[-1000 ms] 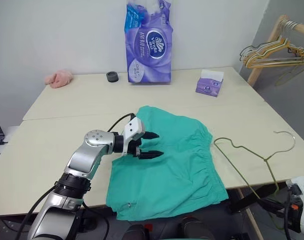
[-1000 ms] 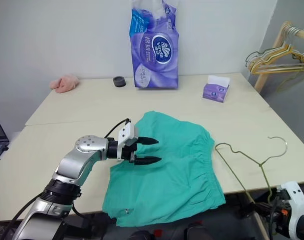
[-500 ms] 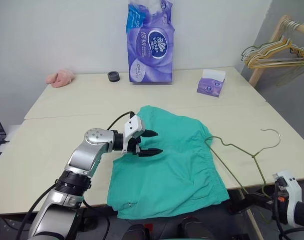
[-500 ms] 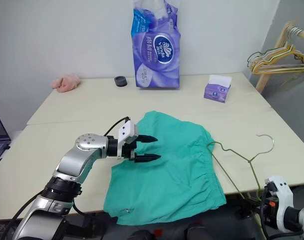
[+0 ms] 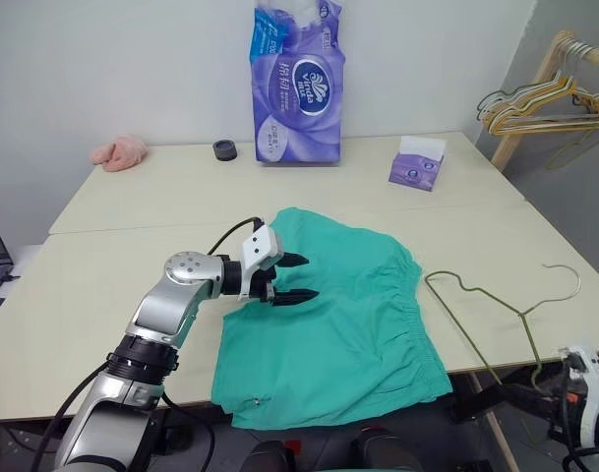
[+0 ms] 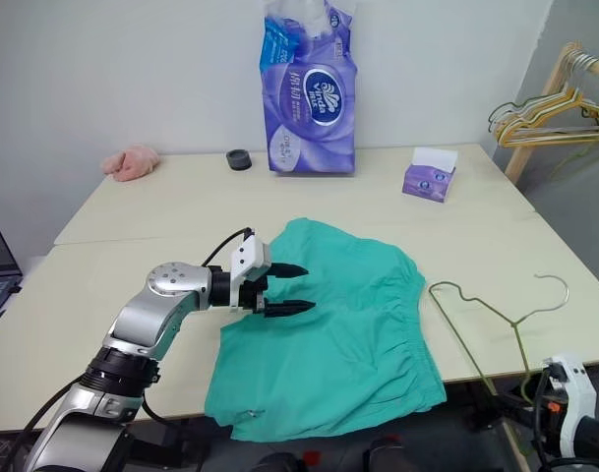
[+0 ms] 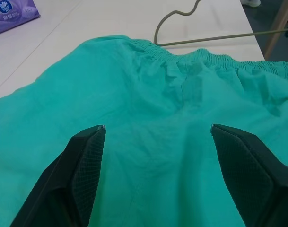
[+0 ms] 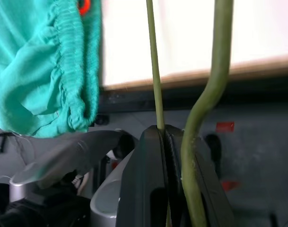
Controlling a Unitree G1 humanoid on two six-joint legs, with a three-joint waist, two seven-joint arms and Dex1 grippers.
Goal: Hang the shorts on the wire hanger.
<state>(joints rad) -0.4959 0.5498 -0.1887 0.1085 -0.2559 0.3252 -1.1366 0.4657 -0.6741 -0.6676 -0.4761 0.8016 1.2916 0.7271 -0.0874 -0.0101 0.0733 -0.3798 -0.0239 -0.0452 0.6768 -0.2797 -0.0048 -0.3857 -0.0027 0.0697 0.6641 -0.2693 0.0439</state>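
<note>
The teal-green shorts (image 5: pixel 329 310) lie spread flat on the table, with the gathered waistband toward the right. My left gripper (image 5: pixel 291 277) hovers open just above their left part, pointing right, and its fingers (image 7: pixel 87 156) stand wide apart over the fabric. The thin olive wire hanger (image 5: pixel 491 299) lies over the table's right front corner, its end close to the waistband and its hook (image 5: pixel 569 278) to the right. Below the table edge, my right gripper (image 8: pixel 165 135) is shut on the hanger's wire (image 8: pixel 153 71).
At the back stand a tall purple tissue pack (image 5: pixel 294 84), a small purple tissue box (image 5: pixel 415 164), a black roll (image 5: pixel 221 149) and a pink cloth (image 5: pixel 119 152). A wooden rack with several yellow hangers (image 5: pixel 550 103) stands at the far right.
The hanger swung left up to the waistband half a second ago and has come back right with the right wrist. The left gripper stayed in place, open.
</note>
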